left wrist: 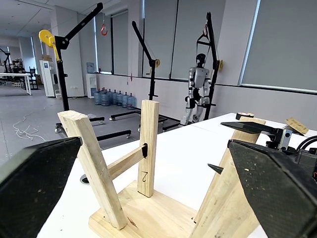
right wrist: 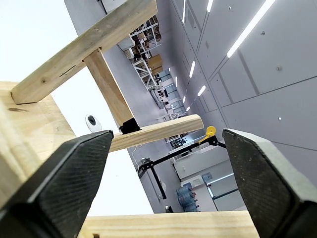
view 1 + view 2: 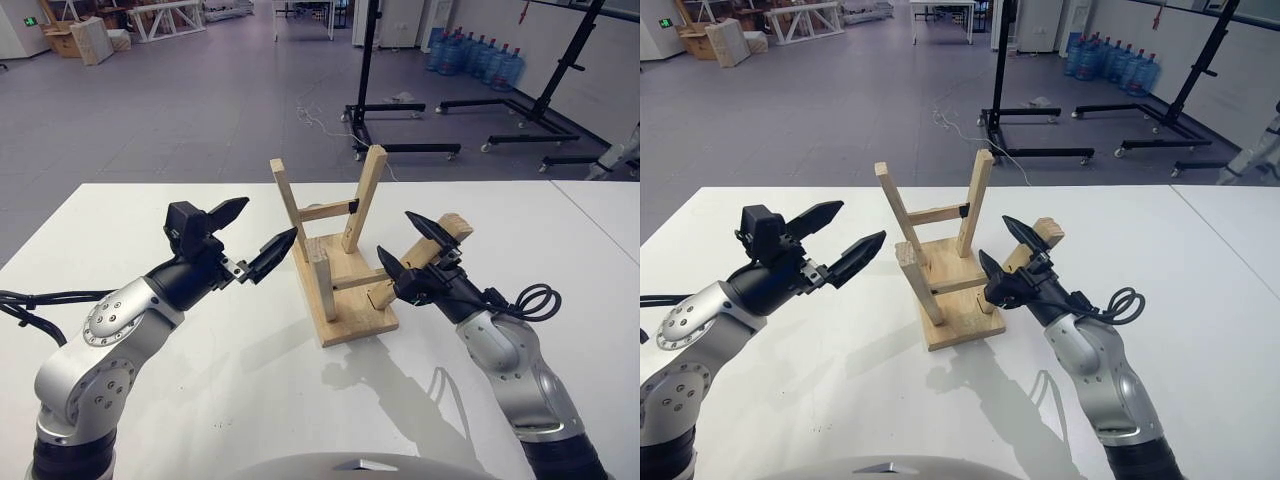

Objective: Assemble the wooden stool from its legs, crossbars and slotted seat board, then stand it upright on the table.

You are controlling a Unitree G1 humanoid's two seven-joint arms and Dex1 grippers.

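The wooden stool (image 3: pixel 345 262) rests upside down on the white table (image 3: pixel 150 215), seat board (image 3: pixel 355 322) flat and legs pointing up. Two back legs (image 3: pixel 366 195) are joined by a crossbar (image 3: pixel 325 211); a second crossbar (image 3: pixel 358 281) links the front pair. My left gripper (image 3: pixel 270 217) hovers open just left of the stool, holding nothing. My right gripper (image 3: pixel 394 233) is open at the tilted right leg (image 3: pixel 452 232), both fingers on the same side of it. In the left wrist view the pads (image 1: pixel 34 183) frame the legs (image 1: pixel 147 148). The right wrist view has wood beyond its pads (image 2: pixel 64 183).
Black wheeled stands (image 3: pixel 400 105) and blue water bottles (image 3: pixel 480 55) are on the floor beyond the table's far edge. A black cable (image 3: pixel 530 300) loops beside my right forearm. Bare tabletop lies left of and in front of the stool.
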